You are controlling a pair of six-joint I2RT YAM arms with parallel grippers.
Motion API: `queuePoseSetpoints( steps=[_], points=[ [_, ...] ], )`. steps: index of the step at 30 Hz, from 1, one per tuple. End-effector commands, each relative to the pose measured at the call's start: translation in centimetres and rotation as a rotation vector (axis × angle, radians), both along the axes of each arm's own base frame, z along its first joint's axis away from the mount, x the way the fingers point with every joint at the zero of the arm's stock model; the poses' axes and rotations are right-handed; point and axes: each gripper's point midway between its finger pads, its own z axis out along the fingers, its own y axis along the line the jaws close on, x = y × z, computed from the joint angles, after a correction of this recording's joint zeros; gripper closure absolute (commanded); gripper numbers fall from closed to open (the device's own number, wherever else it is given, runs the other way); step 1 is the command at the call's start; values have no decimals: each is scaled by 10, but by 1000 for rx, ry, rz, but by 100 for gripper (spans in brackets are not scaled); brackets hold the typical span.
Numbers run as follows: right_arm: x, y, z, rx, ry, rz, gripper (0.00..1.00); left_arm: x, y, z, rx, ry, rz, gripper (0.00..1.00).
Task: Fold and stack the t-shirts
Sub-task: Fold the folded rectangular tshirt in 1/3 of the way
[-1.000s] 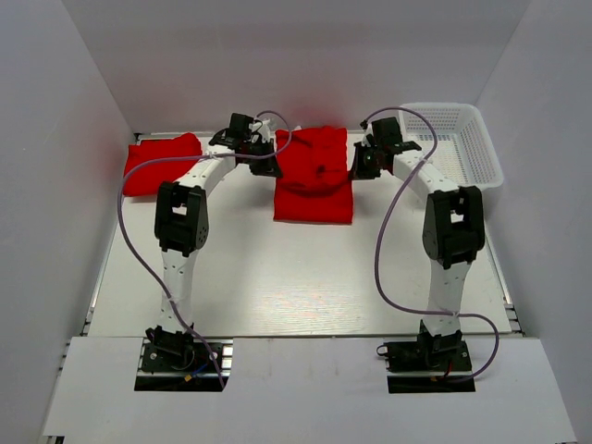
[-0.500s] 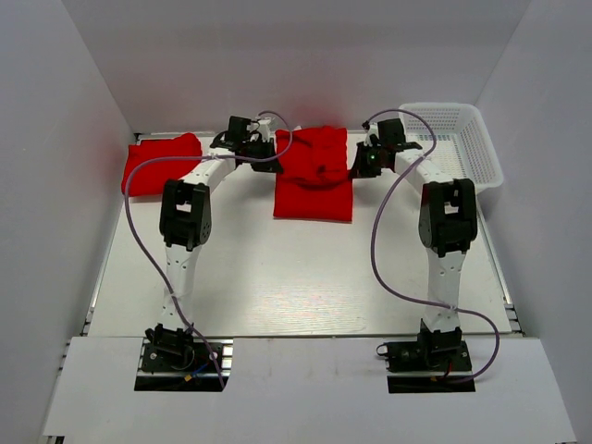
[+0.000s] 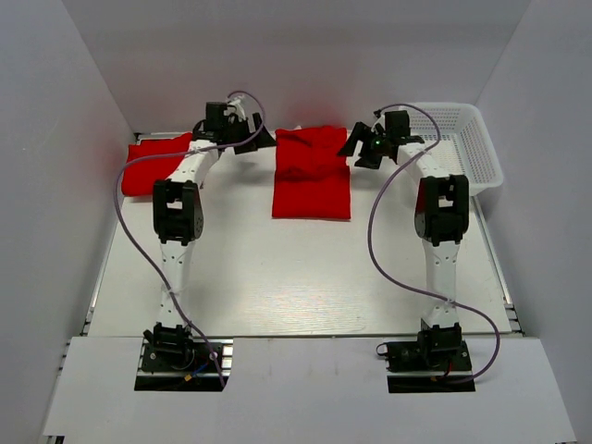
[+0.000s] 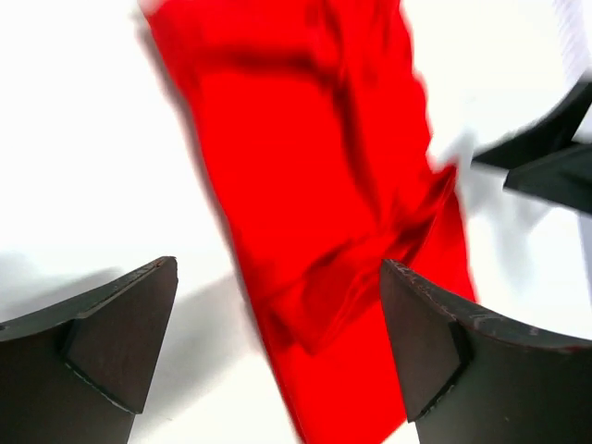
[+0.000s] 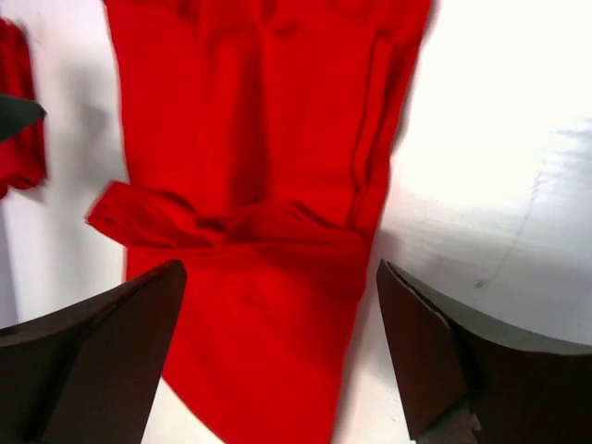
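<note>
A red t-shirt (image 3: pixel 312 180) lies folded in a long rectangle at the back middle of the table, with a loose fold across its far half. My left gripper (image 3: pixel 261 141) hovers open just off its far left corner, and my right gripper (image 3: pixel 356 150) hovers open off its far right corner. In the left wrist view the t-shirt (image 4: pixel 305 185) lies below the open left gripper (image 4: pixel 277 342), nothing between the fingers. The right wrist view shows the same t-shirt (image 5: pixel 259 139) under the open right gripper (image 5: pixel 277 361). A second folded red t-shirt (image 3: pixel 153 165) lies at the back left.
A white mesh basket (image 3: pixel 467 139) stands at the back right corner. White walls close in the table on the left, back and right. Purple cables loop beside both arms.
Both grippers went from shut on the middle t-shirt's edges to open and drew apart toward the back. The cloth they let go has settled on the shirt.
</note>
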Motion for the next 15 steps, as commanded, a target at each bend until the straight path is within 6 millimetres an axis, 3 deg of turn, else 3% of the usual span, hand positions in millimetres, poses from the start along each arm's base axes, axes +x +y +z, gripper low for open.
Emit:
queuePoseSetpoints(
  steps=[1,3,4,5,6,7,8,9,10,11,12,13,15],
  points=[
    [23,2,66,149,-82,-39,10,21,17,78,-114,-123,69,0],
    [17,1,88,125,-138,-5,10,17,25,85,-99,-125,72,0],
    [5,-1,69,99,-98,7,10,11,26,102,-91,-150,64,0],
    [-2,-1,68,88,-96,15,10,3,28,94,-75,-127,57,0],
    [-10,-1,93,80,-149,38,10,-6,24,94,-47,-137,30,0],
    [-16,-2,90,57,-156,51,10,-12,29,109,-22,-166,39,0],
    [-33,-6,87,29,-139,59,10,-24,28,94,31,-131,27,0],
    [-40,-7,85,11,-139,74,10,-31,26,93,63,-126,23,0],
    [-48,-11,73,-9,-108,67,10,-41,31,79,94,-92,25,0],
    [-59,-12,74,-20,-106,71,10,-51,25,89,102,-113,4,0],
    [-71,-10,73,-36,-104,83,10,-63,16,89,87,-105,-40,0],
    [-77,-10,78,-39,-112,86,10,-76,16,73,95,-73,-66,0],
    [-95,-10,67,-59,-85,93,10,-90,2,78,94,-88,-107,0]
  ],
)
